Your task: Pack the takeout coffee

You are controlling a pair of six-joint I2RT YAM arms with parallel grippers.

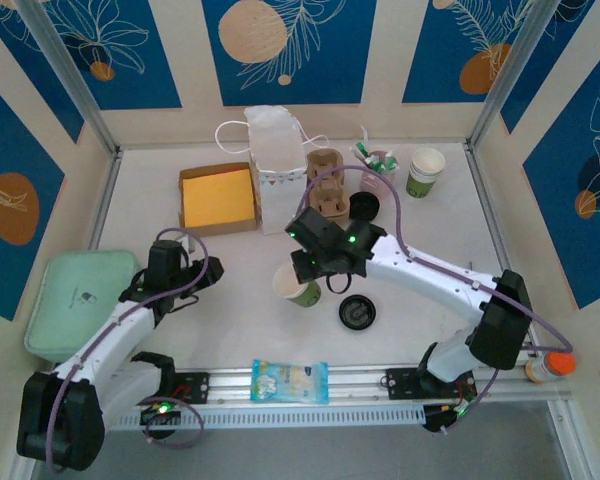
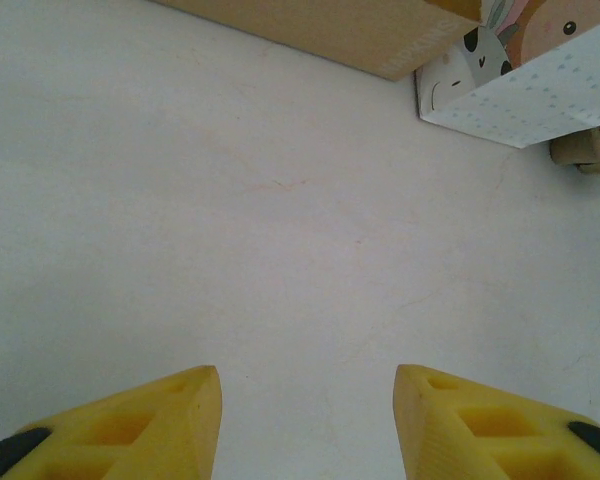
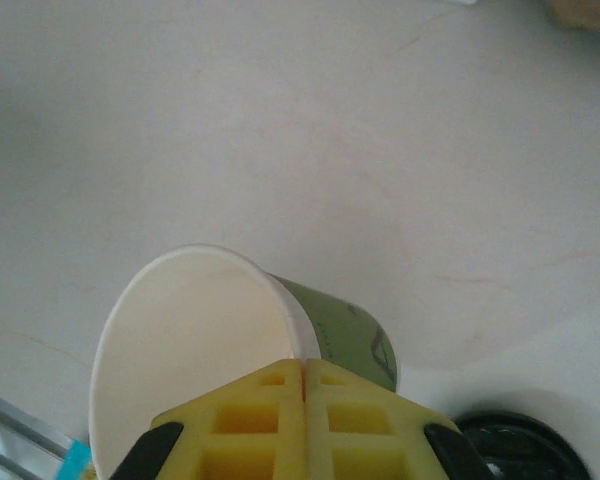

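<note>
Right gripper (image 3: 305, 368): my 2 fingers are pressed together on the rim wall of the takeout coffee (image 3: 200, 330).
Takeout coffee: mid-table, black lid (image 3: 520, 452) just beside it.
Left gripper (image 2: 308, 392): jaws partly apart over bare table (image 2: 280, 200), holding nothing.

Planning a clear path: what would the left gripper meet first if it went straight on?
Probably bare table; the open left gripper seems tilted downward. Kept level, the cardboard box comes next, though depth is unclear.
</note>
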